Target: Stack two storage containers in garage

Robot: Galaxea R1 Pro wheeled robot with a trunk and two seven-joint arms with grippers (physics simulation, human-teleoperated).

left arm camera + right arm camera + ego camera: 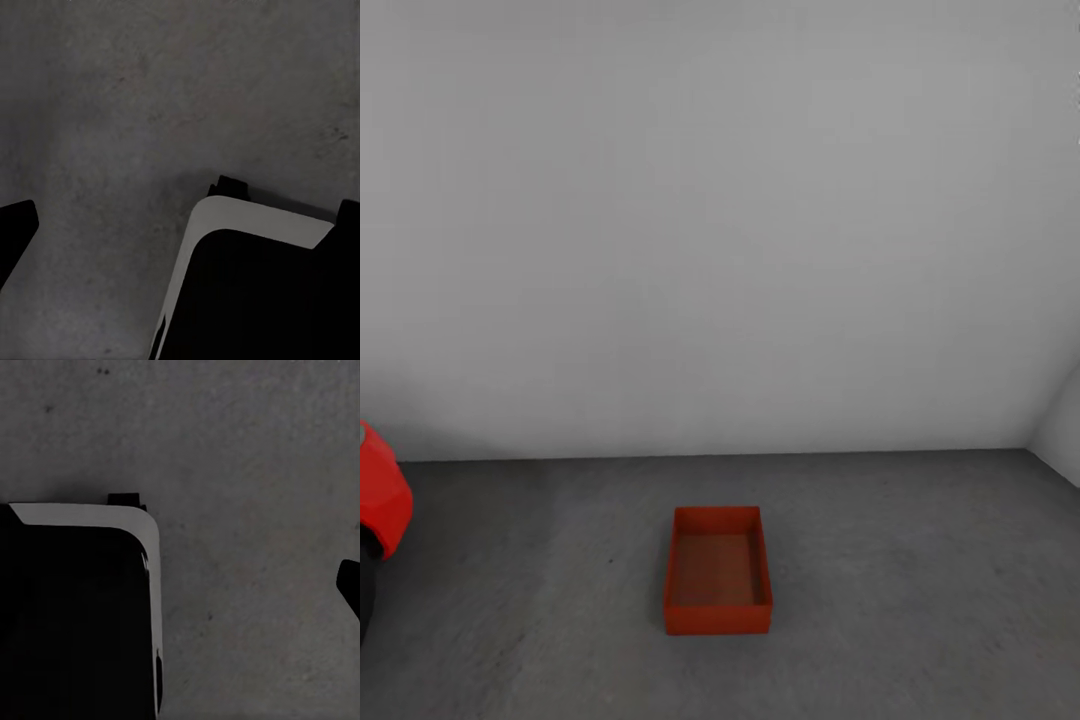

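Observation:
One orange-red storage container [718,570] sits open side up and with nothing in it on the dark grey concrete garage floor [910,580], a short way out from the white back wall. In the left wrist view my left gripper [187,206] hangs above bare floor, one dark fingertip [15,232] at each edge of the picture and nothing between them. My right gripper [176,562] is also spread wide over bare concrete, with a fingertip [351,585] at the picture's edge and nothing held.
The red car [380,505] with a dark wheel pokes in at the far left. A side wall [1060,430] closes the right corner. My white and black base [247,285] [82,607] stands on the concrete in both wrist views.

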